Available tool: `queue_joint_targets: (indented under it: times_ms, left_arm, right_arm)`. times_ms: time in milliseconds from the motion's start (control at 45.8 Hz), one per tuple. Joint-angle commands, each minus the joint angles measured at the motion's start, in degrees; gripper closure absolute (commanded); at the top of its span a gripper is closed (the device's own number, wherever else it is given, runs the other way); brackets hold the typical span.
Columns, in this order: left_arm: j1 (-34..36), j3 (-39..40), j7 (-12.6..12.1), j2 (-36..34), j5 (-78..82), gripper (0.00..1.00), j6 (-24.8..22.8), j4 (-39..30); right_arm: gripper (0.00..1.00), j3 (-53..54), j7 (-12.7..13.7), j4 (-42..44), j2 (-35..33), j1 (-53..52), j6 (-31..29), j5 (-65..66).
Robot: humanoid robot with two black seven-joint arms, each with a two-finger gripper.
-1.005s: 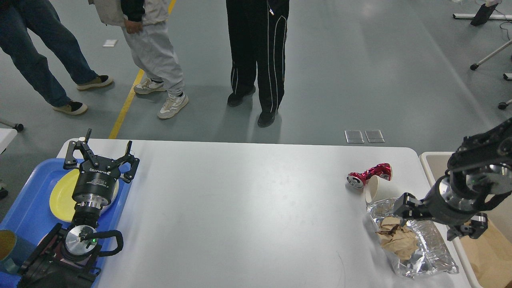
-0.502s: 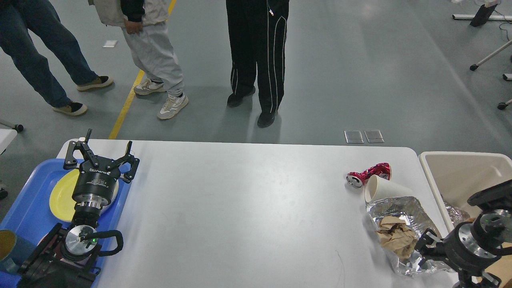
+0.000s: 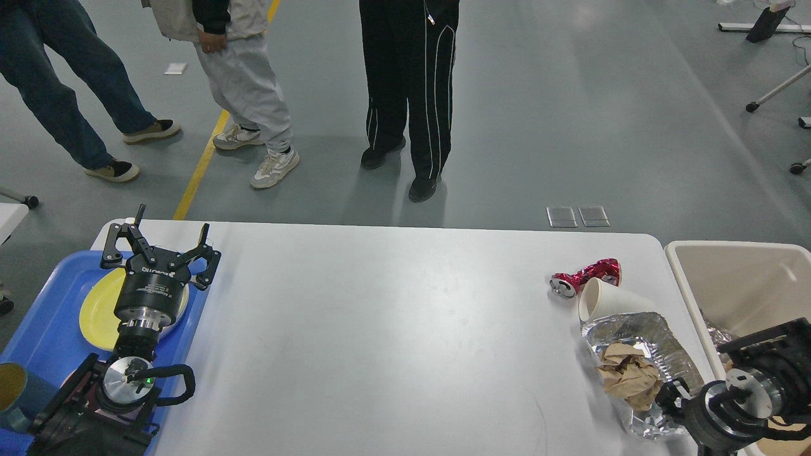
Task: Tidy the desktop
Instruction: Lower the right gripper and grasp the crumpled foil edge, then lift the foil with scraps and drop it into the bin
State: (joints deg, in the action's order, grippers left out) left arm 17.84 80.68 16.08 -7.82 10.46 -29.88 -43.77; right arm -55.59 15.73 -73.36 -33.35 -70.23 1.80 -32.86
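Bench (image 3: 405,329) spans the view, trash clustered right. Left gripper (image 3: 161,250) jaws released over the blue tray (image 3: 38,335); right gripper (image 3: 671,396), state unclear, beside the foil tray (image 3: 640,329), which could slide off.

My left arm is reaching in from the lower left corner, its silver wrist joint showing a small green light, and my left gripper (image 3: 166,246) is pointing away from me with its two black fingers spread wide apart. My right arm is coming in low at the bottom right corner, wrist bent so the silver flange is facing me. My right gripper (image 3: 673,399) is pointing down, seen small and dark, so I cannot make out how its fingers are standing.
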Motion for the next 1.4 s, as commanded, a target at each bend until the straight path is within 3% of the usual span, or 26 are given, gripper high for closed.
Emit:
queue_joint_targets:
  times_ms: [0,218,611,786,983,1157,1376]
  left_arm:
    - [0.0,0.0,0.0,0.0,0.0,0.03,0.0,0.0]
    - [0.0,0.0,0.0,0.0,0.0,0.03,0.0,0.0]
    - [0.0,0.0,0.0,0.0,0.0,0.03,0.0,0.0]
    - [0.0,0.0,0.0,0.0,0.0,0.03,0.0,0.0]
    - [0.0,0.0,0.0,0.0,0.0,0.03,0.0,0.0]
    - [0.0,0.0,0.0,0.0,0.0,0.03,0.0,0.0]
    - [0.0,0.0,0.0,0.0,0.0,0.03,0.0,0.0]
  right_arm:
    - [0.99,0.5,0.0,1.1,-0.1,0.4,0.2,-0.1]
    - [1.0,3.9,-0.1,5.5,0.0,3.3,1.4,-3.7]
    - [1.0,3.9,-0.2,5.4,0.0,3.2,0.6,-3.7]
    - [1.0,3.6,0.6,1.7,-3.3,1.1,-1.5,-3.9]
    - [1.0,0.6,0.6,-8.2,-10.6,-8.3,-2.0,-3.9]
    - [1.0,-10.5,0.7,-14.0,-12.9,-21.6,-2.3,-4.0]
    - [1.0,-28.2,0.7,-21.0,-12.7,-43.6,-12.8,-4.5]
